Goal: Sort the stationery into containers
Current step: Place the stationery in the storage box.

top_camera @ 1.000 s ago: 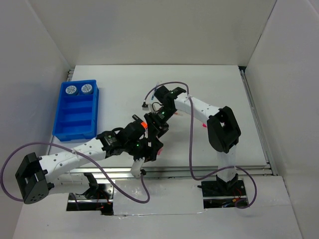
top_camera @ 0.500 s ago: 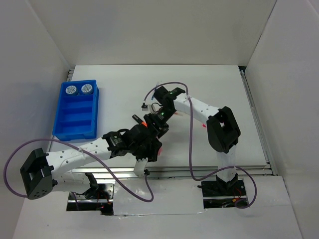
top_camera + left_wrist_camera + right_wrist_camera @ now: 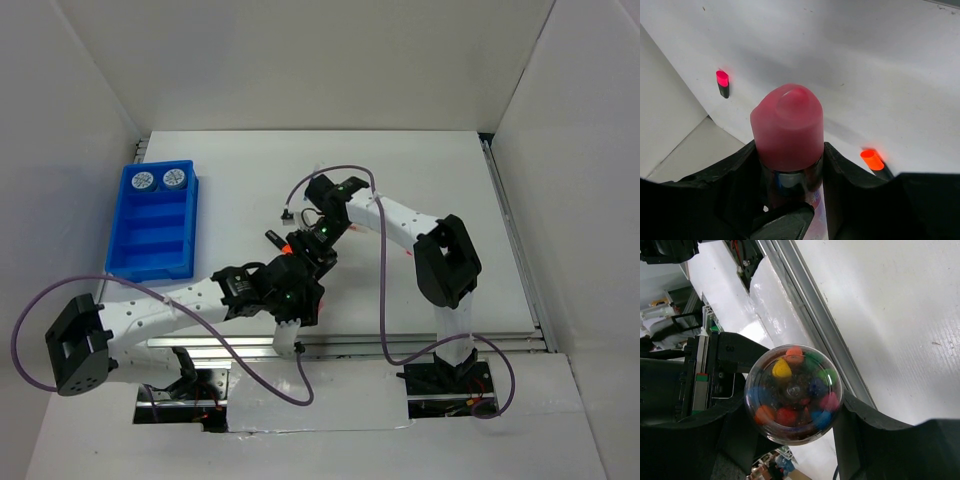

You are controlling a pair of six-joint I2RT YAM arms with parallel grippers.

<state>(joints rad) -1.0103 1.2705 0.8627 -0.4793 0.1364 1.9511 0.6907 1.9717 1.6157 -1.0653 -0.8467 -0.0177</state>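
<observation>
**Item 1, your left pincer** (image 3: 789,152): closed on the pink-capped end of the clear item that your right pincer also holds. One finger lies against each side of the barrel, and the rounded pink cap stands out past the fingertips.

**Item 2, your right pincer** (image 3: 792,407): closed on a clear round-ended item (image 3: 792,390) with coloured pieces inside (yellow, orange, green, blue, pink, red). A finger flanks it on each side. You cannot tell from here what kind of stationery it is. Behind it you see the metal rail (image 3: 805,300) at the near edge of the bench (image 3: 420,170).

**Item 3, black-pink highlighter** (image 3: 722,84): lies loose on the bench, away from the held item.

**Item 4, black-orange highlighter** (image 3: 872,161): lies loose on the bench, just beside the left pincer's finger and apart from the black-pink one.

**Item 5, blue tray** (image 3: 155,222): sits at the left side of the bench, well apart from both pincers, which meet near the middle.

**Item 6, tape rolls** (image 3: 174,178): two of them, side by side in the tray's farthest compartment
</observation>
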